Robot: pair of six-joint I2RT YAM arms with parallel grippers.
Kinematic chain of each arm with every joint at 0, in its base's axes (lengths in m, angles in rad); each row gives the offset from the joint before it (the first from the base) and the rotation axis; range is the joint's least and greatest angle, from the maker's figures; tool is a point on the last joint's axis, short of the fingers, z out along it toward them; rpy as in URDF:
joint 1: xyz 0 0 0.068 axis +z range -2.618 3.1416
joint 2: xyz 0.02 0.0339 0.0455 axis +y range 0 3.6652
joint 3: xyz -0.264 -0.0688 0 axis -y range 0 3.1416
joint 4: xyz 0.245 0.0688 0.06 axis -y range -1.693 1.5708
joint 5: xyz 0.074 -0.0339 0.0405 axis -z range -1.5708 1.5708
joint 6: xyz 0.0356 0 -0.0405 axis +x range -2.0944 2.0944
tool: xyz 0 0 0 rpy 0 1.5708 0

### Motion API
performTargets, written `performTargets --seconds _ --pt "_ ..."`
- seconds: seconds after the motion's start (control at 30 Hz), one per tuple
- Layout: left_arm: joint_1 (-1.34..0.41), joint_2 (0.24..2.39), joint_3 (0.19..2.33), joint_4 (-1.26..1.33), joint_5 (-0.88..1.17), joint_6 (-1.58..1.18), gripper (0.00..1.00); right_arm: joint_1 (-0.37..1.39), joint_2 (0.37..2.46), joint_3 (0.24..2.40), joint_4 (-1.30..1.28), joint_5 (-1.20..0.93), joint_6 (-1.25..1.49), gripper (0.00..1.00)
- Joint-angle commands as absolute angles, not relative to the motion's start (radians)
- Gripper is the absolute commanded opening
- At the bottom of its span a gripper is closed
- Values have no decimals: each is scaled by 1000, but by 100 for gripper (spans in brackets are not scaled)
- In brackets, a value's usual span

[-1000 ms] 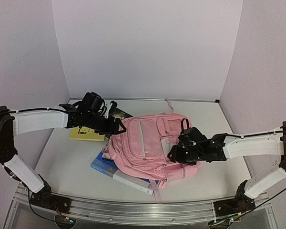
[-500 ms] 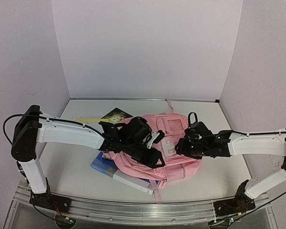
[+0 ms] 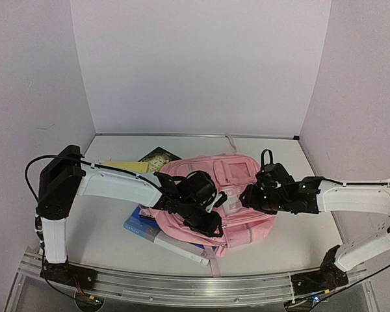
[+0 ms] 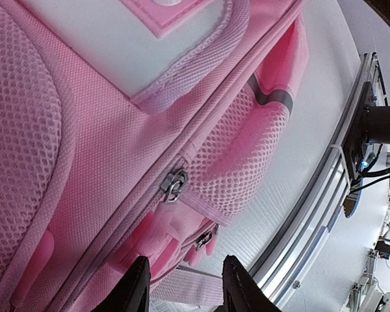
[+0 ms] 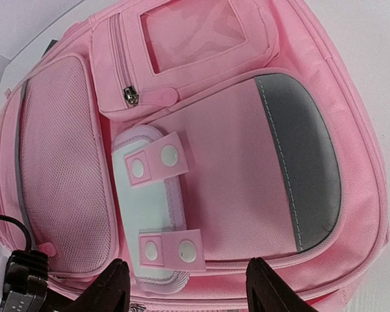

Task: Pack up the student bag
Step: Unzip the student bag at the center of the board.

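Note:
The student bag (image 3: pixel 231 172) is a large pink backpack lying flat in the middle of the table, front side up. My left gripper (image 3: pixel 211 226) hangs open over its near lower edge. In the left wrist view (image 4: pixel 185 289) its jaws are empty and stand over a pink strap, with two metal zipper pulls (image 4: pixel 174 183) just ahead. My right gripper (image 3: pixel 248 197) is part open above the bag's front. In the right wrist view (image 5: pixel 192 289) it is empty, over the grey reflective patch (image 5: pixel 305 162) and a white patch with pink snap tabs (image 5: pixel 149 195).
A yellow book (image 3: pixel 127 166) and a dark book (image 3: pixel 157 157) lie at the bag's far left. A blue book (image 3: pixel 142 224) and a white one (image 3: pixel 182 250) stick out from under its near side. The metal rail (image 3: pixel 182 284) runs along the front edge.
My left arm has swung from the books at the left, across the bag, to its near lower edge. My right gripper has shifted a little up and right over the bag.

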State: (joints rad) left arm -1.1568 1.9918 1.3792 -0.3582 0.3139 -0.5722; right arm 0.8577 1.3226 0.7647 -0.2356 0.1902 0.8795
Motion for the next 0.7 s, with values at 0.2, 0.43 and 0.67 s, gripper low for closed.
performTargets --seconds 0.2,0.43,0.67 --pt "-1154 2041 1457 -355 206 -552 35 852 1301 762 -223 194 873 61" --pt "-1154 2050 1469 -372 123 -547 37 852 1304 752 -210 181 876 60" --pt "-1155 2089 1491 -375 157 -531 31 852 1303 739 -202 181 881 61"
